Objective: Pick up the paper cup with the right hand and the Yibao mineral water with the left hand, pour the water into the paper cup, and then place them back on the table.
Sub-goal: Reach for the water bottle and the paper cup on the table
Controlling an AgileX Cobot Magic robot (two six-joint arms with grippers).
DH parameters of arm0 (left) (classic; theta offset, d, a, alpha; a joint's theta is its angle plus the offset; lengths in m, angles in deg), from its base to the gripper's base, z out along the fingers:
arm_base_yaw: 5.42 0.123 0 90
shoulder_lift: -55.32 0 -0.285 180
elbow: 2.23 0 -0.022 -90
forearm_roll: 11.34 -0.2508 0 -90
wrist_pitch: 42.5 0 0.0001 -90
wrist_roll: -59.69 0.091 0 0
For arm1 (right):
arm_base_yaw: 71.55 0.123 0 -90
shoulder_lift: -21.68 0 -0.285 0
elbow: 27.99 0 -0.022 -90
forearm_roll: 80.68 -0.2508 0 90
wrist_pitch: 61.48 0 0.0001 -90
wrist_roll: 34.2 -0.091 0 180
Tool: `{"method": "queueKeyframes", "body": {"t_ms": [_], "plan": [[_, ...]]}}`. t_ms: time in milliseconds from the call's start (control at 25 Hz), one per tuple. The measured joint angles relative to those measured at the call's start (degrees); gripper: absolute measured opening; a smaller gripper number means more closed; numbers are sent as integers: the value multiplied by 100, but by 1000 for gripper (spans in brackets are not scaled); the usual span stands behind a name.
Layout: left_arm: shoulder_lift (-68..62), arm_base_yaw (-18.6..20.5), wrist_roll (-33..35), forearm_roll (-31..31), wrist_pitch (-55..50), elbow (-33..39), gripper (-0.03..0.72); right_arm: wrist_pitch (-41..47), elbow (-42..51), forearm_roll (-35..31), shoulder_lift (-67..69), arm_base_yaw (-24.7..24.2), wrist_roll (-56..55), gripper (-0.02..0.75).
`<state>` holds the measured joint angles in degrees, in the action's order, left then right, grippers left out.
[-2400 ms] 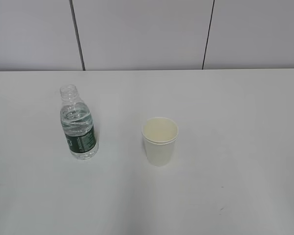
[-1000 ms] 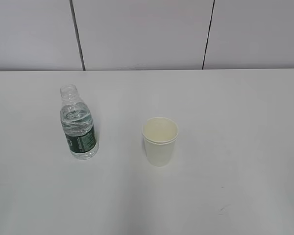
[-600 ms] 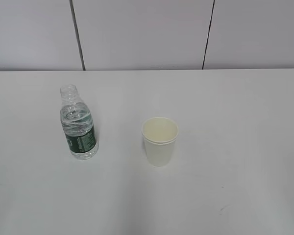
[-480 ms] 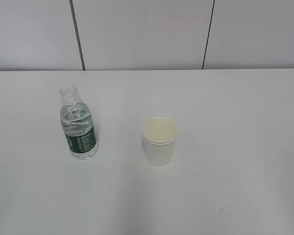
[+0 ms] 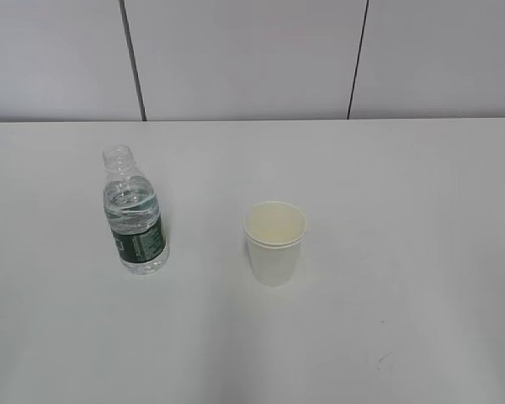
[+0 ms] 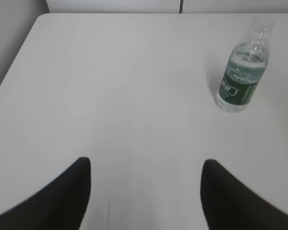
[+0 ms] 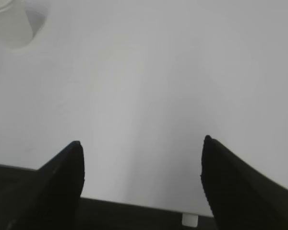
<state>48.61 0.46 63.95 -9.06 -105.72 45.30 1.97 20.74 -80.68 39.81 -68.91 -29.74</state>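
Note:
The Yibao mineral water [image 5: 135, 215], a small clear uncapped bottle with a dark green label, stands upright on the white table [image 5: 387, 185] at the left. It also shows in the left wrist view [image 6: 242, 72], far ahead and to the right of my left gripper [image 6: 146, 165], which is open and empty. The paper cup [image 5: 274, 242] stands upright near the table's middle. Its edge shows at the top left of the right wrist view [image 7: 9, 21], far from my right gripper [image 7: 141, 146], which is open and empty over the table's front edge. Neither arm shows in the exterior view.
A pale wall with two dark vertical seams [image 5: 133, 59] rises behind the table. The table's left edge [image 6: 19, 52] shows in the left wrist view and its front edge [image 7: 134, 203] in the right wrist view, with dark space below.

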Motion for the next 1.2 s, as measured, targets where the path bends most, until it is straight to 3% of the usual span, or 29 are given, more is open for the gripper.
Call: {"method": "queueKeyframes", "body": {"t_ms": [360, 560, 720, 920, 1200], "plan": [[0, 0, 144, 67, 1921, 128, 448, -1787, 92, -189, 252, 0, 58, 593], [-92, 0, 146, 303, 2760, 788, 448, -3261, 841, -198, 278, 0, 91, 593], [-194, 0, 146, 375, 3626, 902, 448, -4508, 1607, -198, 343, 0, 126, 592], [-747, 0, 146, 375, 4529, 1348, 448, -5823, 1979, -198, 896, 0, 128, 592], [-2086, 0, 146, 352, 5779, 1550, 448, -6834, 2001, 0, 2209, 226, 138, 590]]}}
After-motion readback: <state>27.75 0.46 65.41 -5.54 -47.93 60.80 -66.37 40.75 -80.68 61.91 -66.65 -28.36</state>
